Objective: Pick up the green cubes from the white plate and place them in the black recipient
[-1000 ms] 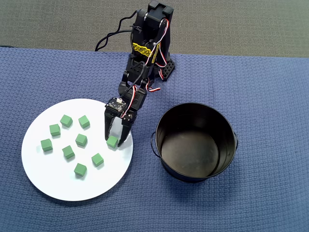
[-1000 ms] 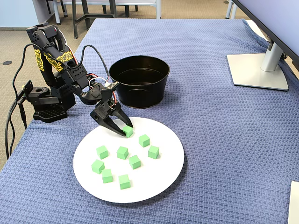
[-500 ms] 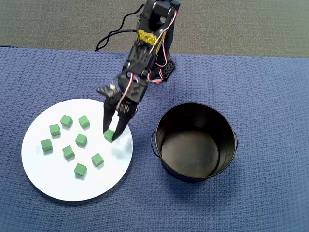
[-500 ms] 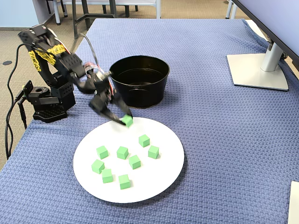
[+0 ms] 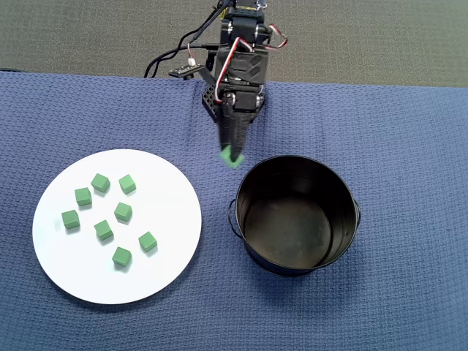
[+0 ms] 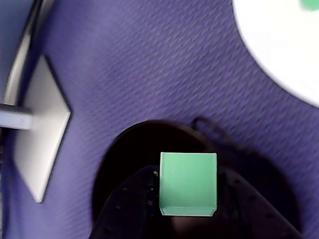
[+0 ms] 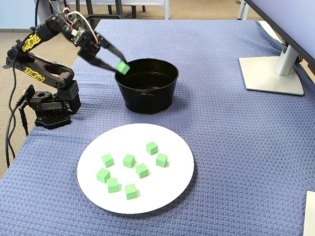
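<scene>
Holding one green cube (image 7: 123, 68) clamped in my fingers (image 7: 119, 68) just short of the black recipient's (image 7: 147, 93) left rim in the fixed view (pot empty), I must carry it rightward; eight cubes (image 7: 129, 161) wait on the white plate (image 7: 182, 182).

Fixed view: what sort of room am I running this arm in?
Probably an office or lab desk. A monitor stand sits at the table's far right, chair or table legs stand on carpet behind, and a blue woven cloth covers the table.
</scene>
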`<state>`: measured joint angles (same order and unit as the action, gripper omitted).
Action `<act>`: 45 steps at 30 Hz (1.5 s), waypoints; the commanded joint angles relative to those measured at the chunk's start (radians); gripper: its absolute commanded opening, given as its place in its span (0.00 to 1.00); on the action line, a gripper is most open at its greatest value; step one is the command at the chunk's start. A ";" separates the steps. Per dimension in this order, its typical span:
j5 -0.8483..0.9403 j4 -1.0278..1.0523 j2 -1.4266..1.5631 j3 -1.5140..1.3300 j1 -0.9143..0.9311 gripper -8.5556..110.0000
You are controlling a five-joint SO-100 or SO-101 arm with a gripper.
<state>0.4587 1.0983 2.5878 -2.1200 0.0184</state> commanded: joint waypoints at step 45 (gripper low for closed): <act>0.911 -0.541 -0.611 0.023 0.365 0.21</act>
<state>1.4864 0.6182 2.0540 -2.1875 0.3329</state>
